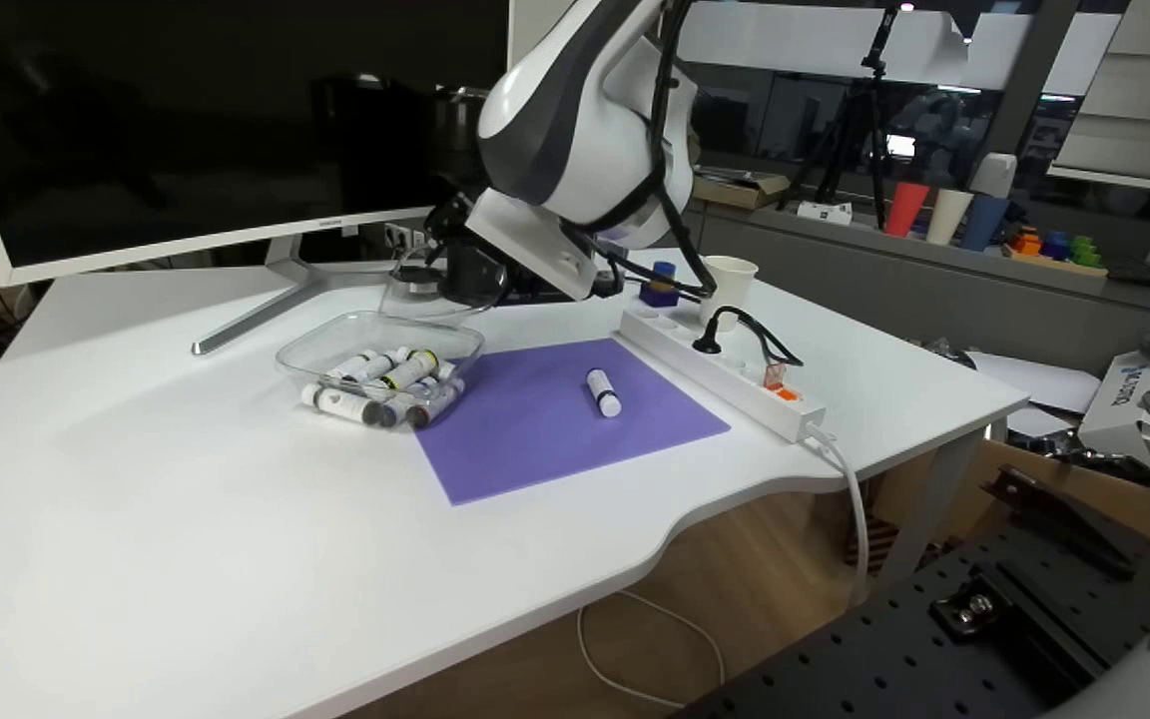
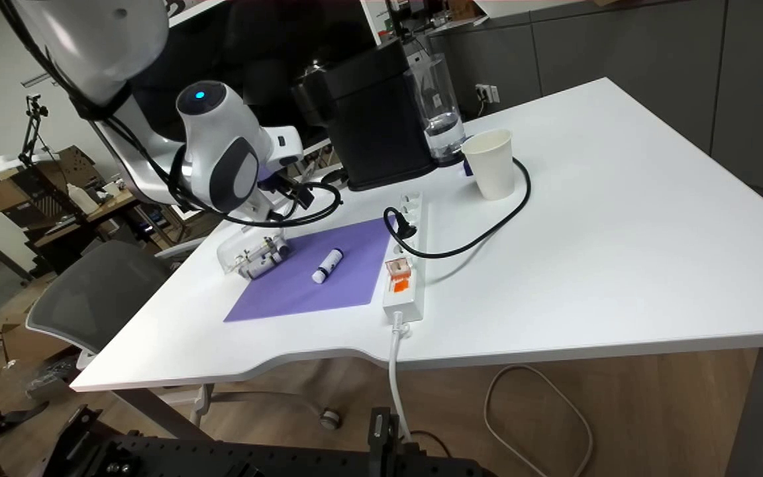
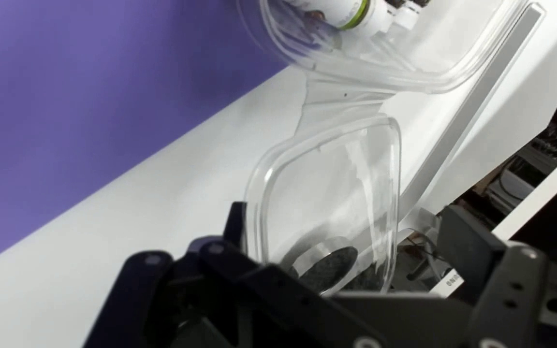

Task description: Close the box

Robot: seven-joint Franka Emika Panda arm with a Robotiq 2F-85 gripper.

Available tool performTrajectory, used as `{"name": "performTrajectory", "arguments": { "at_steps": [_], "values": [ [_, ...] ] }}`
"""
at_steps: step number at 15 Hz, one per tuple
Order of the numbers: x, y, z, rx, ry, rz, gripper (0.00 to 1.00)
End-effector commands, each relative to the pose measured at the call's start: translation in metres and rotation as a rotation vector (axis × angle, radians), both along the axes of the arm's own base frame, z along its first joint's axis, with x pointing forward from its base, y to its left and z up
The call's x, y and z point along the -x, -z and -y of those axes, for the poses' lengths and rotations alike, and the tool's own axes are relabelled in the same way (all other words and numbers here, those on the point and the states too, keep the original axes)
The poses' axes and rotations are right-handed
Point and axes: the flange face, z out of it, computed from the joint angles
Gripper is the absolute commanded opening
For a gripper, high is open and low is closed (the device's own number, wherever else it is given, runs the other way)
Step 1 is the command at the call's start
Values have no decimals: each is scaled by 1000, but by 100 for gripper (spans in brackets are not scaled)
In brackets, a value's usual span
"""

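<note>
Farthest left in an exterior view, a wide monitor (image 1: pixel 216 130) stands on the white desk (image 1: pixel 166 519). Next comes the clear plastic box (image 1: pixel 325 340), resting partly over the left edge of a purple sheet (image 1: pixel 535 449), with banded white tubes (image 1: pixel 409 370) heaped inside. Its lid (image 3: pixel 317 179) is not shut over it but reaches away from the rim on a clear hinge strip (image 3: pixel 346 104). Of my gripper (image 3: pixel 348 215), the wrist view shows both fingers (image 3: pixel 467 237) spread wide; the lid's far part appears between them, one fingertip lining up with its edge, though I cannot tell whether I touch it. On the sheet, a single tube (image 1: pixel 603 392) lies on its side, apart from the box. Just beside the sheet's right edge runs a white power strip (image 1: pixel 685 369) with a black plug (image 1: pixel 708 344) in it, and near that a paper cup (image 1: pixel 733 285) stands upright.
</note>
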Motion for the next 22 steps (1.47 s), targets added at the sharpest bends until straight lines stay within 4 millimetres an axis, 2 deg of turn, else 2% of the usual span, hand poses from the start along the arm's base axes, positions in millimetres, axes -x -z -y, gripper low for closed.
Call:
{"name": "performTrajectory", "arguments": {
  "at_steps": [1, 6, 10, 12, 16, 17, 22],
  "values": [
    [32, -1, -11, 32, -148, 15, 100],
    [69, 13, -18, 140, -329, -60, 100],
    [82, 6, -17, 211, -381, -66, 100],
    [81, 0, -9, 199, -326, -48, 100],
    [65, -10, 16, 143, -111, 5, 100],
    [51, -20, 27, 127, -66, -1, 100],
    [26, -26, 51, 36, 131, -21, 100]
  ]
}}
